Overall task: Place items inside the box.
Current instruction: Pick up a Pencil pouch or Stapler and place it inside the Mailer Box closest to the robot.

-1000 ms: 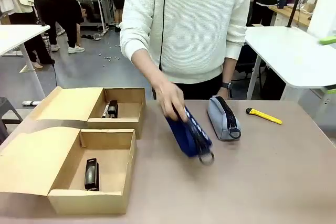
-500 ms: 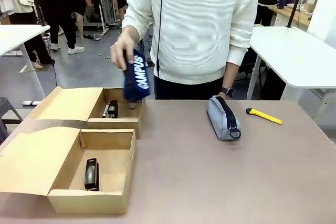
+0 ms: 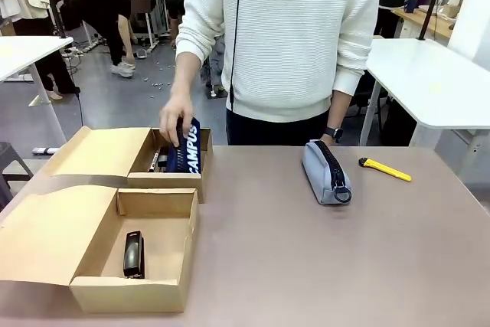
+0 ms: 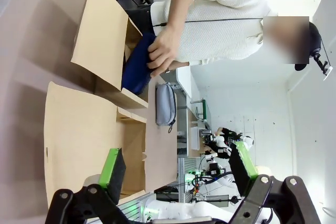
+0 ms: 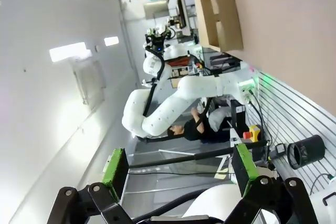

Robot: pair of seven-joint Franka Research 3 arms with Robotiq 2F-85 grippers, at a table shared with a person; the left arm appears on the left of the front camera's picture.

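A person's hand (image 3: 175, 122) lowers the navy blue pouch (image 3: 186, 151) on end into the far cardboard box (image 3: 164, 180), beside a slim pen (image 3: 153, 162). In the left wrist view the same navy pouch (image 4: 137, 69) sits under the hand (image 4: 164, 52). The light grey pouch (image 3: 325, 171) lies on the table right of the middle, and appears as the grey pouch (image 4: 166, 103) from the left wrist. A black stapler (image 3: 134, 254) lies in the near box (image 3: 126, 296). My left gripper (image 4: 177, 166) and right gripper (image 5: 178, 165) both stand open, holding nothing, away from the items.
A yellow utility knife (image 3: 385, 168) lies on the table right of the grey pouch. Both boxes have their lids folded out to the left. The right wrist view looks along the table edge past the near box (image 5: 220, 17) at my other white arm (image 5: 173, 103).
The person took the navy pouch off the middle of the table, carried it up and left, and now lowers it into the far box. The grey pouch stayed put.
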